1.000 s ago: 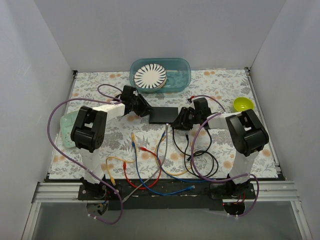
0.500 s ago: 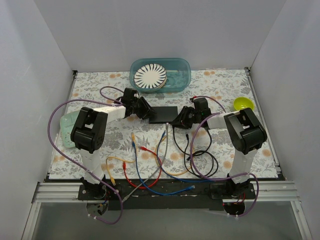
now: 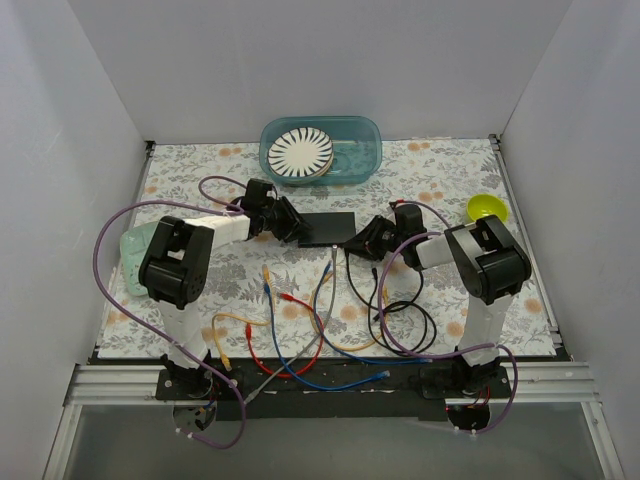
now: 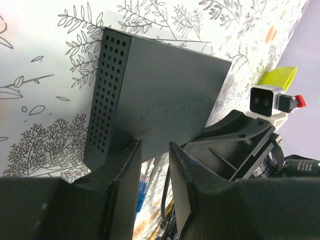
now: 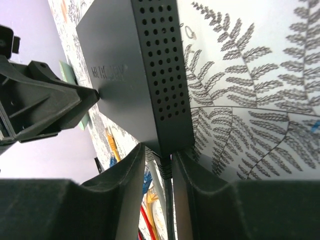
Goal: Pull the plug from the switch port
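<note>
Left fingers [image 4: 120,180]: narrowly parted, set about the near left corner of the switch [image 3: 328,228]. Whether they truly pinch it, I cannot tell from where I stand.
Right fingers [image 5: 122,175]: drawn in tight on the black plug [image 5: 165,167], which fills the slot between them.
Left gripper [image 3: 296,231]: low over the table at the switch's left end, reaching in from the left.
Right gripper [image 3: 357,240]: low at the switch's near right corner, reaching in from the right.
Switch: lying flat in the middle of the flowered table [image 3: 200,170], between the two grippers and just near of the teal bin [image 3: 365,165], with raised lettering on its top face.
Long axis: runs left to right.
Facing: the perforated short ends look left and right. The socket edge looks near, toward the arm bases.
Black plug: at the right end of that near edge, its head against the switch body. Its black cable [image 3: 352,275] drops toward the near side and loops on the cloth.
Grey cable [image 3: 328,280]: its tip lies just near of the switch's middle, the rest trailing near and left.
Loose cables [image 3: 285,345]: blue, red and yellow ones, tangled on the near half of the table.
Teal bin: at the far edge, with a striped plate [image 3: 300,152] inside at its left.
Yellow-green bowl [image 3: 486,208]: far right, well apart from the switch.
</note>
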You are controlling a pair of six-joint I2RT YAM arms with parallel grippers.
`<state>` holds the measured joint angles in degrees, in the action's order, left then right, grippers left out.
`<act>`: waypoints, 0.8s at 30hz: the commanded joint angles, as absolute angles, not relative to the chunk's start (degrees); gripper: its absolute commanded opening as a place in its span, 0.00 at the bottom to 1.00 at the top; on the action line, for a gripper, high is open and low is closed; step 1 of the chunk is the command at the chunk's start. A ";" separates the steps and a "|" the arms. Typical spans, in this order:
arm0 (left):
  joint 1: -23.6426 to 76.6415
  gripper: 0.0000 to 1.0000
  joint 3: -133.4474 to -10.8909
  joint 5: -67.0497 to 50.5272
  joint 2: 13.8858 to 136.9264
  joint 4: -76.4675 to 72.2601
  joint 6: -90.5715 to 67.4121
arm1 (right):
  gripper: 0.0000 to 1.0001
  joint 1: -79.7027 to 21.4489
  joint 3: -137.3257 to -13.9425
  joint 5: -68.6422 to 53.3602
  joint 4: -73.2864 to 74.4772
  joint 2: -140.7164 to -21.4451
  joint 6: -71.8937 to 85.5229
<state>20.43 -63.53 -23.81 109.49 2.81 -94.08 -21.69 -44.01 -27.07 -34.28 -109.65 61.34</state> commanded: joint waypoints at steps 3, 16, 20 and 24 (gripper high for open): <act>20.65 0.29 -60.56 -21.53 107.93 8.44 -92.46 | 0.24 -21.09 -44.38 -23.91 -35.68 -111.79 63.11; 21.79 0.29 -59.75 -33.11 102.90 -2.99 -95.71 | 0.01 -21.18 -46.76 -25.49 -24.70 -110.66 51.60; 25.57 0.28 -65.29 -33.14 106.96 -2.03 -95.54 | 0.01 -21.09 -47.20 -26.45 -21.63 -111.18 48.35; 29.96 0.27 -68.38 -29.36 111.61 1.75 -93.96 | 0.01 -21.18 -47.63 -26.63 -18.99 -110.92 45.27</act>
<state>26.22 -65.21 -30.46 108.16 -0.89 -95.31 -21.32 -47.40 -29.71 -28.71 -110.61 51.96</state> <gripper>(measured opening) 0.275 0.058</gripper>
